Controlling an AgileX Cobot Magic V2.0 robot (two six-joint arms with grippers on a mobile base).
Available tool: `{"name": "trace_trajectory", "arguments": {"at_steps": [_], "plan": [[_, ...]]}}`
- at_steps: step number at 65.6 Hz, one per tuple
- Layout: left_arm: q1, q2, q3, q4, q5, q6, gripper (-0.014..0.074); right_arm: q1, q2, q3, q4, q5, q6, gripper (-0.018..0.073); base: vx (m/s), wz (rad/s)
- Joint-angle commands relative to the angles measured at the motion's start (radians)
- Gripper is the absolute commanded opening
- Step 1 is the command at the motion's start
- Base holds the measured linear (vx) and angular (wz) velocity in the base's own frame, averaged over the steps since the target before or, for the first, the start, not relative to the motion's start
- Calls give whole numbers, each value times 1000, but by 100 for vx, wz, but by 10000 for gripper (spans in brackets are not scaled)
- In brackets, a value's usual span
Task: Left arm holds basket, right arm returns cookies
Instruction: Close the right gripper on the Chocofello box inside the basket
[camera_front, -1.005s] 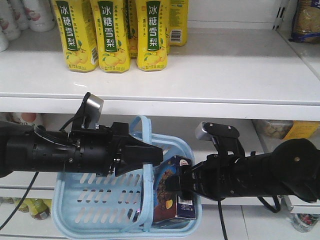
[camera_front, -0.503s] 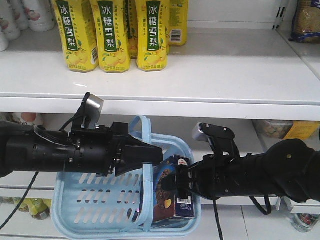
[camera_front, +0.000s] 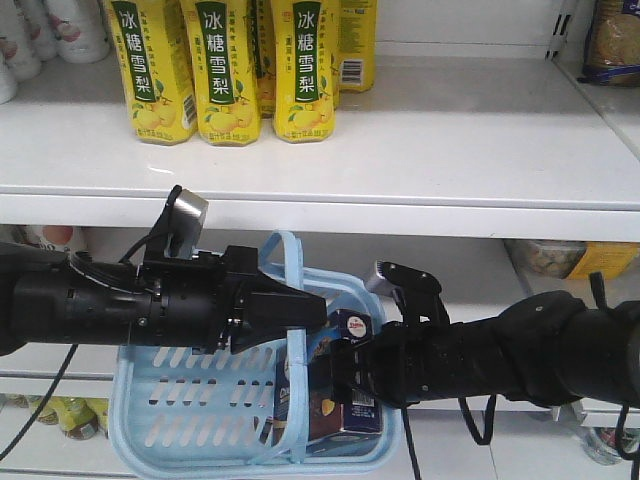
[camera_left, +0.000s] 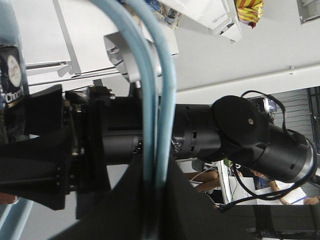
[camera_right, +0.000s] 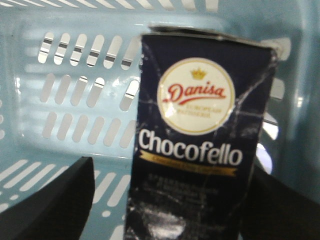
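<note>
Two black arms reach in below the white shelf (camera_front: 450, 150), where yellow drink cartons (camera_front: 225, 70) stand in a row. The left arm (camera_front: 100, 305), with a small silver-grey box on top, lies level. Its left end effector (camera_front: 305, 315) is closed on the arched handles (camera_front: 283, 250) of the light blue basket (camera_front: 180, 400). In the left wrist view the two handles (camera_left: 160, 90) run down together as pale blue bands and vanish between the dark jaws of the left end effector (camera_left: 155, 200), pinched there.

The cookies (camera_front: 352, 325), a dark navy Chocofello box, stand upright inside the basket, towards its right end, with the round white-red logo at the top. The right arm (camera_front: 520, 350) comes in from the right, over the basket's rim, and the right end effector (camera_front: 338, 370) sits against the upper half of the box.

From the right wrist view the cookies (camera_right: 200, 150) fill the middle of the picture, directly ahead of the right end effector (camera_right: 170, 222) and between its fingers (camera_right: 50, 205). The jaws are spread. A strip of basket (camera_right: 75, 100) shows between the picture-left finger and the box. The other finger's dark mass meets the box's edge, but contact there cannot be told.
</note>
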Motion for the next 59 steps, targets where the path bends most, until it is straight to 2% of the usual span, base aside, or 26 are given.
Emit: {"name": "trace_trajectory", "arguments": {"at_steps": [1, 9, 19, 38, 44, 59], "plan": [[-6, -41, -34, -120, 63, 6, -3, -1, -6, -22, 79, -3, -96, 514, 0, 0], [-6, -41, -34, -120, 63, 6, -3, -1, 21, -23, 146, -8, -159, 514, 0, 0], [-6, -41, -34, -120, 63, 6, -3, -1, 48, -35, 147, -10, -169, 475, 0, 0], [-6, -41, -34, -120, 63, 6, -3, -1, 51, -52, 134, 4, -168, 218, 0, 0], [-6, -41, -34, -120, 63, 6, -3, -1, 51, -52, 116, 38, -169, 162, 0, 0], [-6, -41, -34, -120, 63, 6, -3, -2, 37, -52, 108, 71, -160, 145, 0, 0]]}}
